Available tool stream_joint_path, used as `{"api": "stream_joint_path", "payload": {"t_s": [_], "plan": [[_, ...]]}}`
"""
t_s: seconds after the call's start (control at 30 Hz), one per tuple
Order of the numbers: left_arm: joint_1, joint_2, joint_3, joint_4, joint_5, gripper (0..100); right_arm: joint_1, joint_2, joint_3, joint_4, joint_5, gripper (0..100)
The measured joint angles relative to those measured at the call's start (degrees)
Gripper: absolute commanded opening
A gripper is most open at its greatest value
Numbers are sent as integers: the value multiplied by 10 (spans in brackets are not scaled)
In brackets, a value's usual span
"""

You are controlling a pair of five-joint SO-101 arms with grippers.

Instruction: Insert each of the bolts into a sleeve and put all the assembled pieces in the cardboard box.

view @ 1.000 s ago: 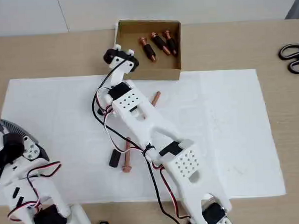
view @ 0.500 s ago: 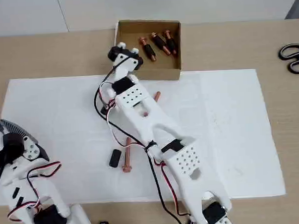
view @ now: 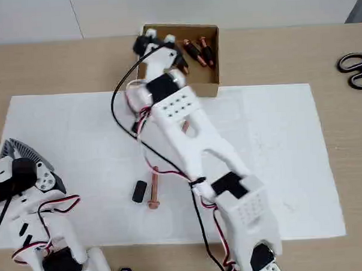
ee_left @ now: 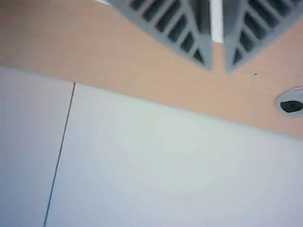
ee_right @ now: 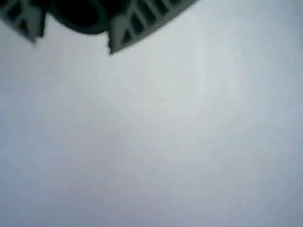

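The cardboard box (view: 210,89) stands at the far edge of the white sheet and holds assembled bolt-and-sleeve pieces (view: 199,50). A loose copper bolt (view: 154,187) lies beside a black sleeve (view: 139,191) on the sheet. My right arm stretches up the middle, its top joint over the box's left part. Beneath the arm a copper bolt end (view: 185,127) shows on the sheet. In the right wrist view my right gripper (ee_right: 72,42) is shut on a dark sleeve (ee_right: 83,16). My left gripper (view: 16,153) (ee_left: 218,68) sits at the left edge with its fingertips close together and nothing between them.
The white paper sheet (view: 278,155) covers most of the wooden table (view: 57,63). Black scissors (view: 353,71) lie at the far right edge. Cables run along the right arm over the sheet.
My right arm has swung away from me, so its top joint went from beside the box to over its left part. The bolt beneath it stayed where it was. The left arm shifted slightly.
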Motion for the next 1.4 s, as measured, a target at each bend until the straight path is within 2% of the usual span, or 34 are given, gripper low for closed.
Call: {"api": "stream_joint_path", "payload": {"t_s": [0.13,0.33,0.53,0.9,1.1,1.27,1.4], "plan": [[1,0,0,0,0,6,38,-31,-2,94,75,3],[1,0,0,0,1,6,103,-37,4,113,164,3],[1,0,0,0,1,6,143,-33,94,113,246,3],[3,0,0,0,2,6,192,88,114,88,296,4],[3,0,0,0,2,6,203,97,114,41,360,4],[3,0,0,0,2,6,204,97,114,28,372,6],[3,0,0,0,2,6,204,97,114,28,420,83]]}}
